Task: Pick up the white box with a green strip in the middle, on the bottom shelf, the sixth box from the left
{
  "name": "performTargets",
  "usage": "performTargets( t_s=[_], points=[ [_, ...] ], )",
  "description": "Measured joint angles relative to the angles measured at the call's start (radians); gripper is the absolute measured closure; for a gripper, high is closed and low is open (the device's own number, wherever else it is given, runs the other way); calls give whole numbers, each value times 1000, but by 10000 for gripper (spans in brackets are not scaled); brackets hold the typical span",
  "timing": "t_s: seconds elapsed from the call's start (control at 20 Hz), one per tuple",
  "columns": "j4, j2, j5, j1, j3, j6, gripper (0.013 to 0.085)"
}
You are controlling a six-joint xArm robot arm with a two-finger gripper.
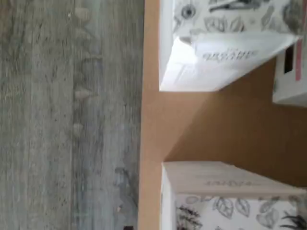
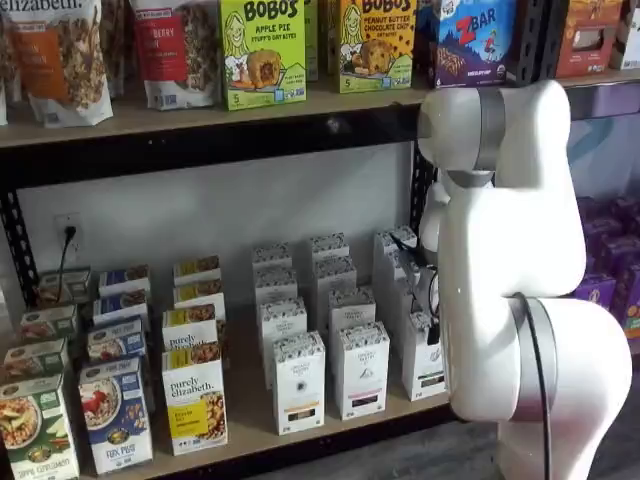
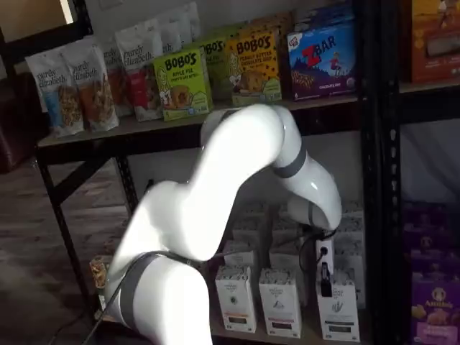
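Note:
The white box (image 2: 422,358) stands at the right end of the front row on the bottom shelf (image 2: 250,425), a tall white carton with a speckled top band; it also shows in a shelf view (image 3: 339,310). My gripper (image 3: 325,282) hangs just above and in front of that box's top, its black fingers seen side-on, so no gap shows. In a shelf view the gripper (image 2: 436,326) is partly hidden by the arm. The wrist view shows two speckled white cartons (image 1: 216,52) (image 1: 230,196) with bare tan shelf (image 1: 192,124) between them.
Two similar white cartons (image 2: 298,382) (image 2: 360,368) stand left of the target, with more rows behind. Purely elizabeth and other oatmeal boxes (image 2: 195,400) fill the left. The upper shelf (image 2: 200,110) holds Bobo's boxes. A black rack post (image 3: 377,180) and purple boxes (image 3: 431,302) are right. Grey floor (image 1: 72,115) lies below.

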Motion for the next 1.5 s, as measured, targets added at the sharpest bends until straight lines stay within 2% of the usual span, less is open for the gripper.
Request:
performTargets(
  t_s=[0.2,0.35,0.75,0.8,0.95,1.05,1.1,1.15,1.4,1.5],
  points=[
    [-68,26,10,4,-21,62,130],
    [-103,39,-18,8,-16,96,130],
    [-70,61,-36,10,-29,69,130],
    [-65,62,-31,10,-33,65,170],
    [-62,64,-20,10,-41,62,210],
    [-69,65,-17,10,-43,68,290],
    [-69,65,-15,10,-44,68,290],
    [-69,65,-14,10,-45,68,330],
    [-71,65,-23,10,-43,70,330],
    [-65,64,-21,9,-44,65,410]
  ],
)
